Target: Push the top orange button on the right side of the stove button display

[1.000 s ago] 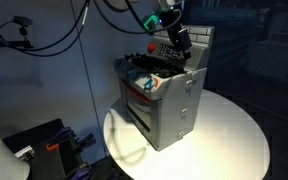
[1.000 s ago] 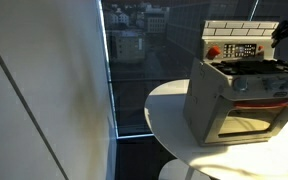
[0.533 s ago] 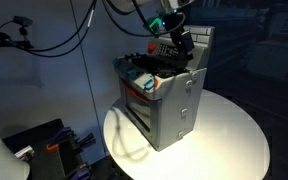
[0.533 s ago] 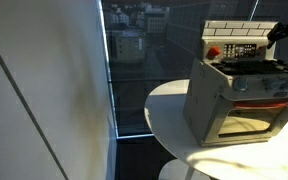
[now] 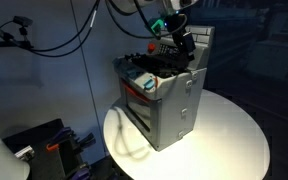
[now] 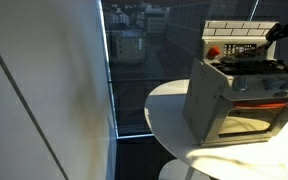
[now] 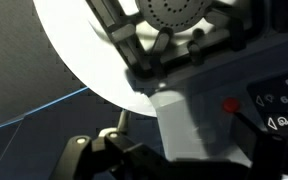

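Pincer (image 5: pixel 185 43), black and at the upper middle of an exterior view, hangs close before the upright button display (image 6: pixel 239 48) of the grey toy stove (image 5: pixel 174 105); it is open. In the wrist view a small round red-orange button (image 7: pixel 230 105) sits right of centre on the display. The stove stands on a round white table (image 5: pixel 234 140).

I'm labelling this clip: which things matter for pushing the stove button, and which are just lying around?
For the job:
- grey toy stove
- its button display panel at the back
- black gripper

Just around:
- round white table
- black hanging cables
- black gear on the floor
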Action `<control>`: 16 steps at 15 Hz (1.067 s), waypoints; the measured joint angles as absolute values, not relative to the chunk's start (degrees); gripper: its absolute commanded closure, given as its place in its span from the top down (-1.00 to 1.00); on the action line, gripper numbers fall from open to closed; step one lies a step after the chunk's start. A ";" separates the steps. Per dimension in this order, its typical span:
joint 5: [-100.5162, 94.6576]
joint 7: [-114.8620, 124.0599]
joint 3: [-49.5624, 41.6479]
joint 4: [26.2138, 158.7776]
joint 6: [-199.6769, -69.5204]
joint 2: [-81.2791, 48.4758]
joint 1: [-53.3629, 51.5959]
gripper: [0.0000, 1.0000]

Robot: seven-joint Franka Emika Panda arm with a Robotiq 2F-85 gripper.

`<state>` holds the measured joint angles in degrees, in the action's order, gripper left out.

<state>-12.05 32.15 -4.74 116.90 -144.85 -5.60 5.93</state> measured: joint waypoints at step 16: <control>-10.13 32.00 -5.09 116.37 -145.99 -6.78 5.59 1.00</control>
